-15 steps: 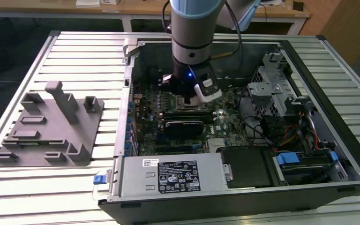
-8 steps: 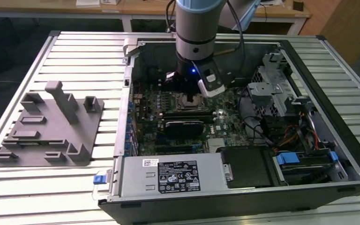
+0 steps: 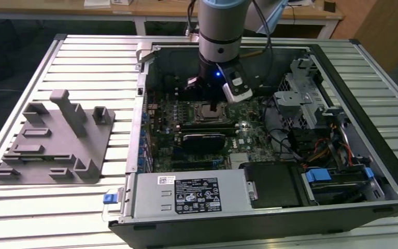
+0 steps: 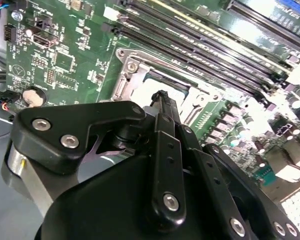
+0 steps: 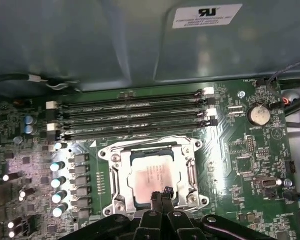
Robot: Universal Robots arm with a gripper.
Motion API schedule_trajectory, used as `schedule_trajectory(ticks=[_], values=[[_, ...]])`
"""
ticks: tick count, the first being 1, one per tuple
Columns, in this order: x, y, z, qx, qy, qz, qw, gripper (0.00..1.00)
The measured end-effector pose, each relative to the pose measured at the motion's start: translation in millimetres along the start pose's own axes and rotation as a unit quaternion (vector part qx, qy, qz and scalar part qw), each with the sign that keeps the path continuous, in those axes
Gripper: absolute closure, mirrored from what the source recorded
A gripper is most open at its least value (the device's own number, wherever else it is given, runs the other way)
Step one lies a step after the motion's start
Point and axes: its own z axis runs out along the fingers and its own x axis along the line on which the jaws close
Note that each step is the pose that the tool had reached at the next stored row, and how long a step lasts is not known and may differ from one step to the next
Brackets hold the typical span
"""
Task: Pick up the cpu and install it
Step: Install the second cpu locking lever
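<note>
The cpu, a silvery square chip, lies flat inside the metal socket frame on the green motherboard. My gripper hangs just over the chip's near edge with its two black fingers pressed together and nothing between them. In the second wrist view the fingertips point down at the pale chip within the frame. In the exterior view the gripper is low inside the open computer case, right above the socket.
Several memory slots run beside the socket. A grey fixture block sits on the slatted table at the exterior view's left. The case holds a power supply, a drive cage and loose cables.
</note>
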Motion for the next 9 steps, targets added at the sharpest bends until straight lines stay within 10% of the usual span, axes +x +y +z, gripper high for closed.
schedule_trajectory(ticks=[4,9], values=[[-3.7,5.5,1.0,0.0092,-0.0009,0.0,1.0,0.89],[-3.9,6.4,1.1,0.01,-0.001,-0.001,0.9999,0.89]])
